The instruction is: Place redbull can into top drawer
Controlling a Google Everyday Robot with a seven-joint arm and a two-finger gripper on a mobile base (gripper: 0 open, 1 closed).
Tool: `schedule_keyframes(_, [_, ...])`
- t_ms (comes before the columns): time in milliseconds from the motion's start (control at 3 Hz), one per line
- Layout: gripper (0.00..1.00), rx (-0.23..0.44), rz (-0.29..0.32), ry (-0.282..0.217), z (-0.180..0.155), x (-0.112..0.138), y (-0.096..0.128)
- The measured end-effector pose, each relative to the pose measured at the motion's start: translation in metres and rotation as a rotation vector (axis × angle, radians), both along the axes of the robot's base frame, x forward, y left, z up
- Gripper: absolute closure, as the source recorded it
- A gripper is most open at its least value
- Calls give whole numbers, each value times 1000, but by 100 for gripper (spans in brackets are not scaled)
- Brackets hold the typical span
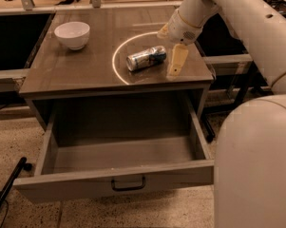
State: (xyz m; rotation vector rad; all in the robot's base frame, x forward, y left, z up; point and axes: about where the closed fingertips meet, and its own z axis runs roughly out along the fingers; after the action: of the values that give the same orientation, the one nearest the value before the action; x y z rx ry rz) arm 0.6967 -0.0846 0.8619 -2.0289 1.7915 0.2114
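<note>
On the cabinet top (76, 72), redbull can (146, 58) lying, tool (170, 46) beside (top drawer (61, 182) open)

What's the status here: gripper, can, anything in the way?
Gripper open, just right of the redbull can, not holding it. Can on its side on the tabletop. Top drawer open below. White bowl far left, no obstruction.

White bowl (72, 34) upright near the back left corner of the brown bench (57, 77), thin bright ring (113, 62) on its top, speckled floor (16, 139) below, black rod (9, 186) lower left.
</note>
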Motion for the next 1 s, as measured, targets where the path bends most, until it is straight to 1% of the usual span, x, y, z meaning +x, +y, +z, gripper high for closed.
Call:
schedule_keyframes(333, [0, -6, 43, 28, -12, 3, 16])
schedule_keyframes(667, [0, -12, 68, 53, -21, 4, 26])
schedule_keyframes(1000, [18, -13, 81, 71, -28, 5, 33])
